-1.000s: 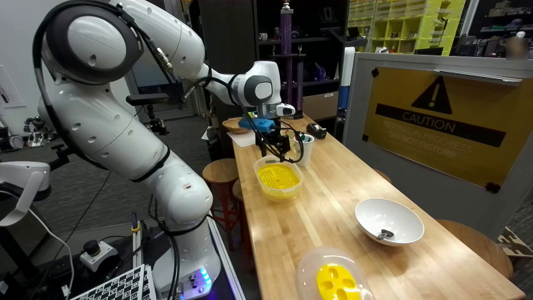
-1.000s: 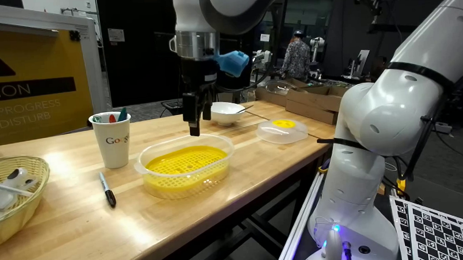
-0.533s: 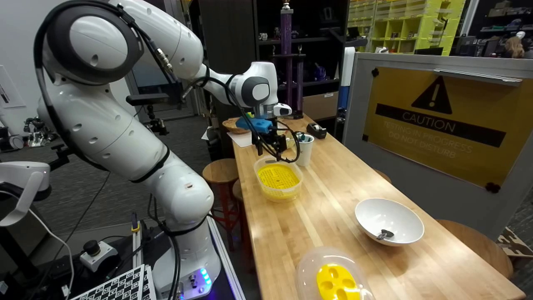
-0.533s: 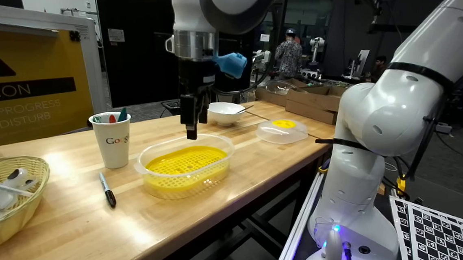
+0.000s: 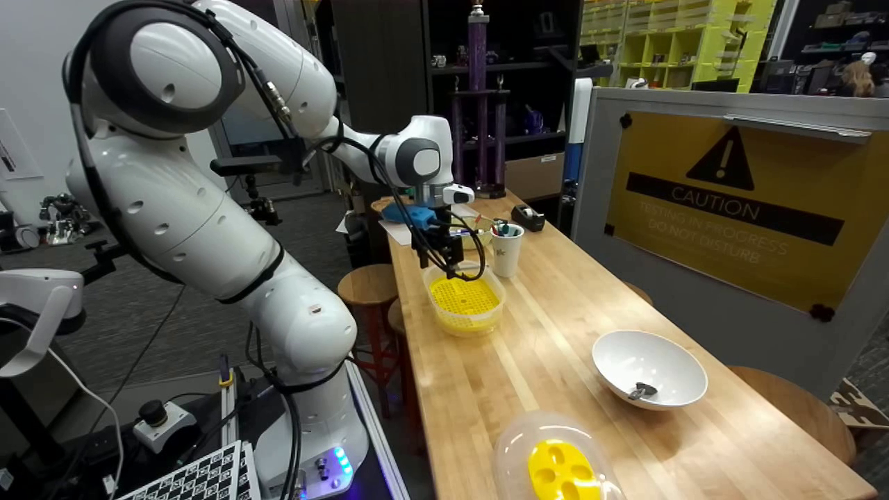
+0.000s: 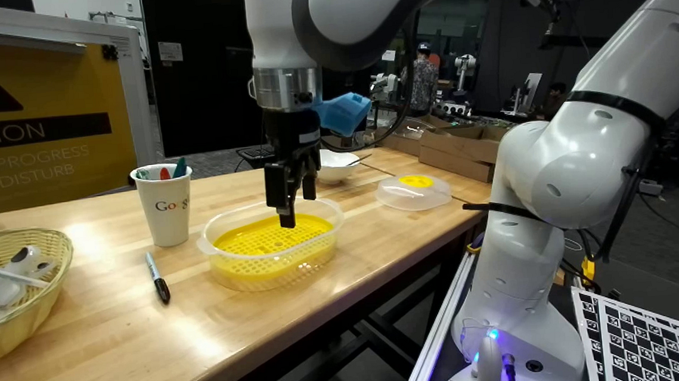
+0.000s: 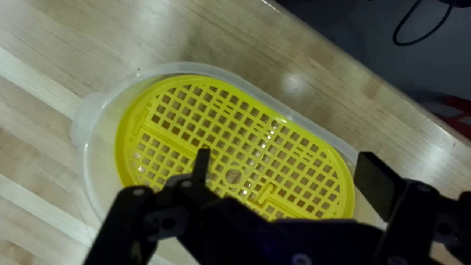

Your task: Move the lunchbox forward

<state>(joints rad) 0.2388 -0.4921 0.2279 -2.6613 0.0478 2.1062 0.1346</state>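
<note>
Partition (image 5: 736,323), sign (image 5: 750,222) (“CAUTION”), gripper (image 6: 299,211) over lunchbox (image 6: 276,269)

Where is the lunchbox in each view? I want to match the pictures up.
In an exterior view: the lunchbox sits just below the picture's center.
In an exterior view: the lunchbox sits left of and below the center.
In the wrist view: the lunchbox fills the middle, its lower part hidden behind the gripper.
Shared landmark: the yellow grid inside it, which shows in all three.
</note>
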